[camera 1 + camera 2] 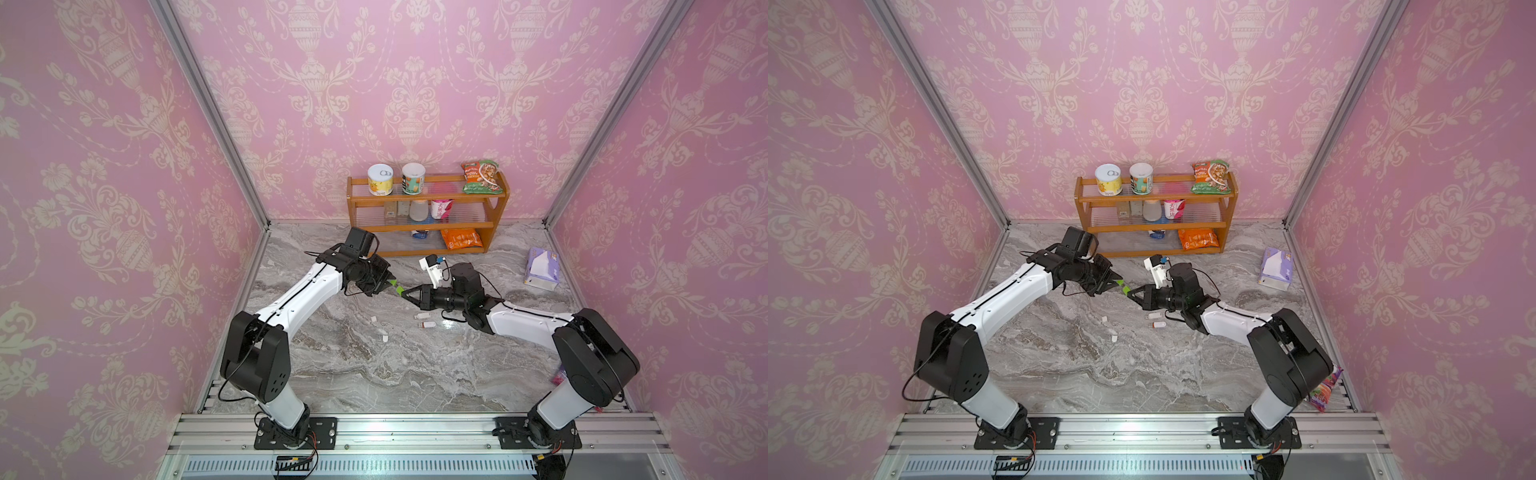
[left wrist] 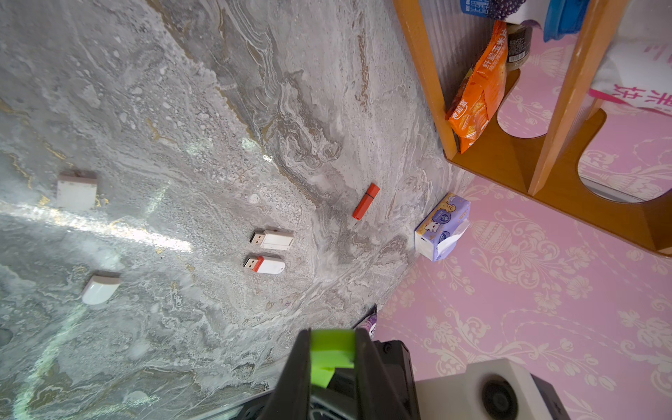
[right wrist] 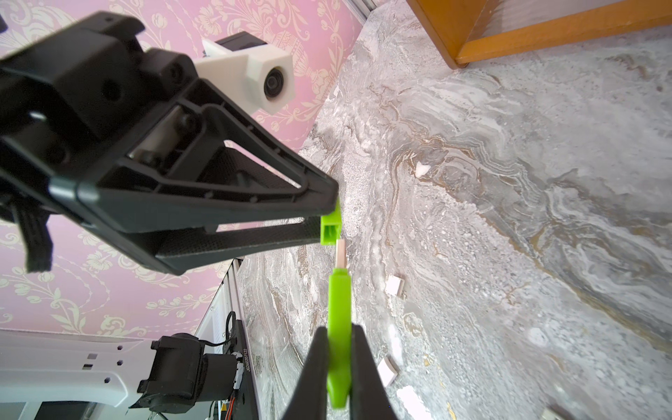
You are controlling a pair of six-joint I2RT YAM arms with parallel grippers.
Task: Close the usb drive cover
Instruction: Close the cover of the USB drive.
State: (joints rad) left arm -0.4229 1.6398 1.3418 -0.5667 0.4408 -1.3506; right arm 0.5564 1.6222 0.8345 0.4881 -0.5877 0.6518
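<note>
My left gripper (image 2: 332,334) is shut on the green usb drive cover (image 2: 332,352), its open end facing my right gripper. That right gripper (image 3: 340,334) is shut on the green usb drive (image 3: 340,309), whose bare metal plug (image 3: 341,254) points at the cover (image 3: 331,228). The plug's tip sits just outside the cover's mouth, slightly off to one side. In both top views the two grippers meet tip to tip above the middle of the table, with the green cover (image 1: 397,289) (image 1: 1122,286) between them.
Two uncapped white drives (image 2: 272,239) (image 2: 264,264), a red drive (image 2: 365,201) and two loose white caps (image 2: 77,191) (image 2: 100,289) lie on the marble table. A wooden shelf (image 1: 428,226) of groceries stands at the back, a tissue pack (image 1: 541,269) to the right.
</note>
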